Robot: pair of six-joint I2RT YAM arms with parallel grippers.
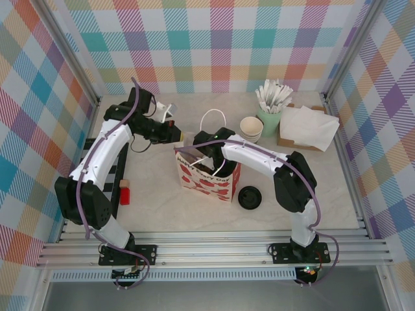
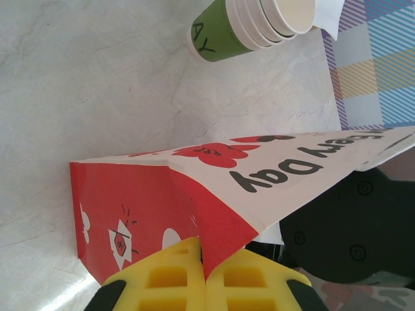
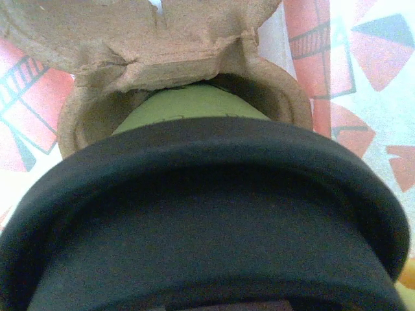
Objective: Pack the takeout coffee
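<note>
Our left tool (image 2: 206, 275) pinches the one bag (image 2: 142, 207) by its rim. Our right tool (image 1: 207, 155) clasps the one lidded coffee (image 3: 194, 214), seated in a cardboard carrier (image 3: 130, 45) beneath it.

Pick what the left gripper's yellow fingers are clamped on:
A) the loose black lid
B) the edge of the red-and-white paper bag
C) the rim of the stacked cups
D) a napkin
B: in the left wrist view the left gripper is shut on a folded edge of the paper bag, while the stack of cups stands apart on the table.
</note>
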